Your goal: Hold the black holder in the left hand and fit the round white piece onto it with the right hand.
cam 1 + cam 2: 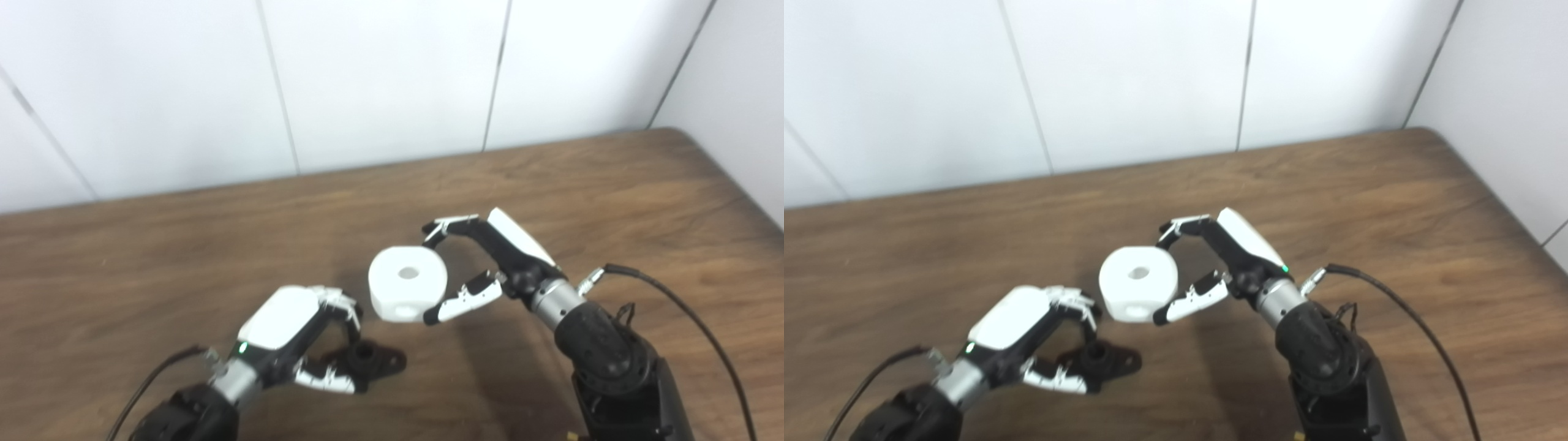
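The black holder [367, 358] is a small black part with a round socket on top, low over the wooden table [612, 196]. My left hand [294, 334] is shut on it, fingers curled around its left side; it also shows in the right eye view [1029, 343]. The round white piece [407, 283] is a thick white disc with a centre hole. My right hand [490, 263] is shut on it, fingers behind and thumb in front, holding it raised above and slightly right of the holder [1099, 360]. The two parts are apart.
The white panelled wall [367, 79] runs along the table's far edge. The table's right edge [735, 184] angles toward the near right. Black cables [692, 318] trail from both wrists over the table.
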Robot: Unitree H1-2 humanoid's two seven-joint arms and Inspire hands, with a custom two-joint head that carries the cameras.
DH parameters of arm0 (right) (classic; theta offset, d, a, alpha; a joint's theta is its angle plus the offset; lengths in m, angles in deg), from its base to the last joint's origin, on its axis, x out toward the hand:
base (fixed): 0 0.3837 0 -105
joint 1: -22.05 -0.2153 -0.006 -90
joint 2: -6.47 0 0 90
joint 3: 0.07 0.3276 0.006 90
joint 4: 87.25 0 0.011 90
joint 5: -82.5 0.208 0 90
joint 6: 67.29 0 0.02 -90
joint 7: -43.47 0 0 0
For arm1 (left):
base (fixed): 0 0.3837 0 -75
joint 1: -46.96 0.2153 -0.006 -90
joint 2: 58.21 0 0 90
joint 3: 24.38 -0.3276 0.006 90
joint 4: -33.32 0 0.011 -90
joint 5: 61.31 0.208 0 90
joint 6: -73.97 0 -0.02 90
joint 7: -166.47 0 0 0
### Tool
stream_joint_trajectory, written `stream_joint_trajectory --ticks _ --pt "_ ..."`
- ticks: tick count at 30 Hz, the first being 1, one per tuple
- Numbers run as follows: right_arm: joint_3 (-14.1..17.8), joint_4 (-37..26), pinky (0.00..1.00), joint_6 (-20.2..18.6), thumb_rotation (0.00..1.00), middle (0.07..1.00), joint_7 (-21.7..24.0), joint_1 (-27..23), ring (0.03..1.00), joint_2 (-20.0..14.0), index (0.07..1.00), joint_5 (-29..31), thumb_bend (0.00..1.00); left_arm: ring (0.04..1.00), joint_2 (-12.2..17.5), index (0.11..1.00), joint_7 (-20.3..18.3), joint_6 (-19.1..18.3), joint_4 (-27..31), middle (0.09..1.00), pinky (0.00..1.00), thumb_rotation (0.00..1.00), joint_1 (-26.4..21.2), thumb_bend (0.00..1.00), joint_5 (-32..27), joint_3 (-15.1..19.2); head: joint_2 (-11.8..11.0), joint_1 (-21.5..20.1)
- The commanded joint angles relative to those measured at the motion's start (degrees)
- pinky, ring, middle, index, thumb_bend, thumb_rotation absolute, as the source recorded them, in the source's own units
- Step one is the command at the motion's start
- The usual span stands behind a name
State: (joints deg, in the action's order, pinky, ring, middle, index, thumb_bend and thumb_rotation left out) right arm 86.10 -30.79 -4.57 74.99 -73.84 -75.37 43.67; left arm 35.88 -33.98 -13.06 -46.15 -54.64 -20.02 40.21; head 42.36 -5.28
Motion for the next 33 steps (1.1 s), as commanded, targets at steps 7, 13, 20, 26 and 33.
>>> stream_joint_trajectory --ticks 7,13,20,26,33 --pt "-1.59 -2.89 0.87 0.50 0.14 0.809 -2.19 0.86 0.880 0.86 0.480 1.50 0.53 0.844 -0.88 0.486 -2.93 -0.70 -1.01 0.767 0.88 0.05 0.52 0.52 1.67 -3.05 0.38 2.24" --pt "-2.23 -3.76 0.87 0.59 0.14 0.802 -2.72 1.49 0.880 0.83 0.480 2.72 0.53 0.846 -1.25 0.486 -3.01 -1.31 -1.15 0.767 0.88 0.05 0.61 0.52 1.99 -3.08 0.89 3.19" --pt "-2.69 -4.69 0.88 0.48 0.14 0.804 -2.43 2.20 0.882 0.66 0.480 3.60 0.53 0.848 -1.34 0.486 -3.19 -1.83 -1.17 0.771 0.88 0.05 0.33 0.52 2.24 -3.32 1.34 3.34" --pt "-3.11 -4.59 0.88 0.51 0.14 0.804 -3.01 2.84 0.885 0.77 0.480 4.31 0.53 0.849 -1.61 0.486 -3.37 -2.92 -1.27 0.772 0.88 0.05 0.38 0.52 1.42 -3.05 1.56 3.27" --pt "-3.42 -4.46 0.89 0.45 0.14 0.806 -3.11 3.23 0.892 1.18 0.481 4.41 0.53 0.848 -1.83 0.485 -2.77 -2.84 -2.06 0.767 0.86 0.05 0.60 0.52 -0.04 -2.58 1.65 3.18"
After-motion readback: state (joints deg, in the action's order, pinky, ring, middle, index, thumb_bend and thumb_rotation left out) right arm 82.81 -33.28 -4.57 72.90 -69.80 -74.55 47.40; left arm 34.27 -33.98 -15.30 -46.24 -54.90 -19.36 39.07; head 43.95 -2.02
